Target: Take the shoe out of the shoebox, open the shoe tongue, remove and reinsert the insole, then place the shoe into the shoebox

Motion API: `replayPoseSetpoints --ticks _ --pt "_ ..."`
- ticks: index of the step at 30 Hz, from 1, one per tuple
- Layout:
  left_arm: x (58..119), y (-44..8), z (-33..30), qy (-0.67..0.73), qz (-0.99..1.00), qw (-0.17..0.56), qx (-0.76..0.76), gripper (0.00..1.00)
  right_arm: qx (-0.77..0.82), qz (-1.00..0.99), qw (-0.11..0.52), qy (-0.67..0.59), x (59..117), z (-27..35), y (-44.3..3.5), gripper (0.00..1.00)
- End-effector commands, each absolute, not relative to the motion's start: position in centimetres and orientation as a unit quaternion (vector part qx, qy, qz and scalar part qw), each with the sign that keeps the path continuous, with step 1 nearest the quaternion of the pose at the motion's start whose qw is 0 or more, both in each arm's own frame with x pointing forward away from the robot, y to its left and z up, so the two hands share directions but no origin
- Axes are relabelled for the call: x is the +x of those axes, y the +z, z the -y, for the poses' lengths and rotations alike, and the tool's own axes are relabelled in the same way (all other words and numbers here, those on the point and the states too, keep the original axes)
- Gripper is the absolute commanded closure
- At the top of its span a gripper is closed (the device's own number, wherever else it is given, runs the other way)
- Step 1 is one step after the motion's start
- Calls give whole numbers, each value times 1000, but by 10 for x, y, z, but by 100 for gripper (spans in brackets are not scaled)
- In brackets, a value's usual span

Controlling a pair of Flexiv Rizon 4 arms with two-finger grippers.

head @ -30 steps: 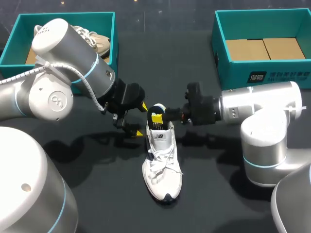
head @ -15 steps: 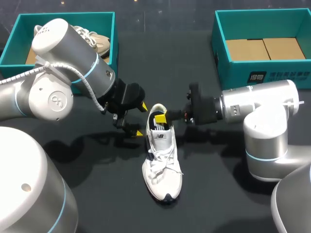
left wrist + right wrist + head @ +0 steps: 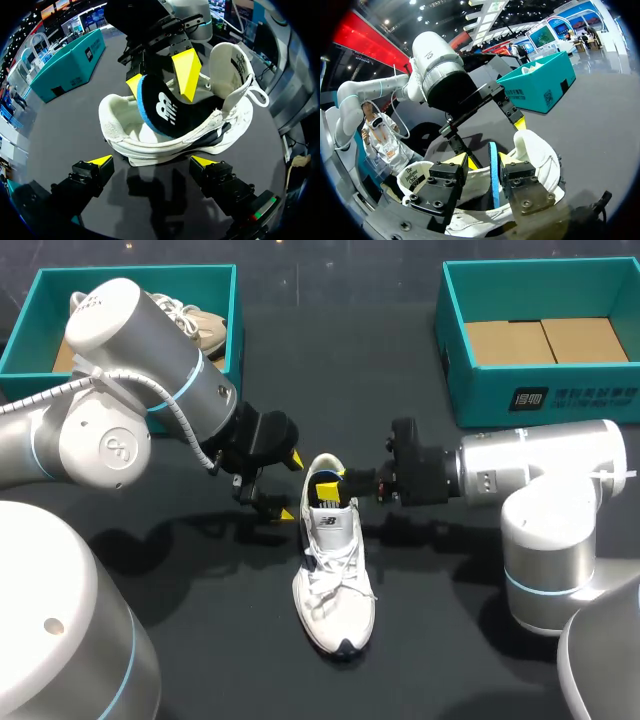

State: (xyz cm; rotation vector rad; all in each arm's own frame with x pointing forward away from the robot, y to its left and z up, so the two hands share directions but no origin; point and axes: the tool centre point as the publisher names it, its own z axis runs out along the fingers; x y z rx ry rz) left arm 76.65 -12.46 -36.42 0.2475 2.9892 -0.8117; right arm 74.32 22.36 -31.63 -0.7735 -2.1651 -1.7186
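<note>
1. While my right end effector (image 3: 489, 161) holds its yellow tips partly open around the raised heel end of the insole (image 3: 493, 172), just above the shoe's heel opening, the insole step looks to be the one in hand.
2. The insole stands half out of the shoe (image 3: 335, 580): its heel end is up in the air and its forepart is down inside. Whether it is on its way out or going back in, I cannot tell.
3. The shoe lies on the dark counter (image 3: 450, 640), outside both boxes, with its tongue pulled up and back and its laces slack. Taking it out and opening the tongue therefore read as done.
4. My left end effector (image 3: 290, 487) hangs spread just beside the shoe's heel, on the shoe's left, gripping nothing.
5. Well apart from the shoe, beyond it and to its right, the right shoebox (image 3: 540, 395) shows only its bare cardboard floor.
6. Beyond the shoe to its left, the left shoebox (image 3: 30, 325) holds a beige shoe (image 3: 205, 328).
7. Left to do, as I judge it: seat the insole flat inside the shoe, then lift the shoe into a shoebox.
</note>
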Motion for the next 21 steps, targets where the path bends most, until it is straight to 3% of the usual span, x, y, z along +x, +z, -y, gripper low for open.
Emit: replayPoseSetpoints --ticks 1,6,9,21 --pt "767 -364 124 -261 -962 17 80 0 -262 755 140 -584 755 -222 -311 63" --pt "767 -364 124 -261 -962 17 80 0 -255 757 145 -584 765 -224 -311 75" --pt "767 -364 124 -261 -962 17 80 0 -254 758 151 -582 769 -226 -314 100" --pt "767 -364 124 -261 -962 17 80 0 -298 748 172 -568 746 -223 -338 100"
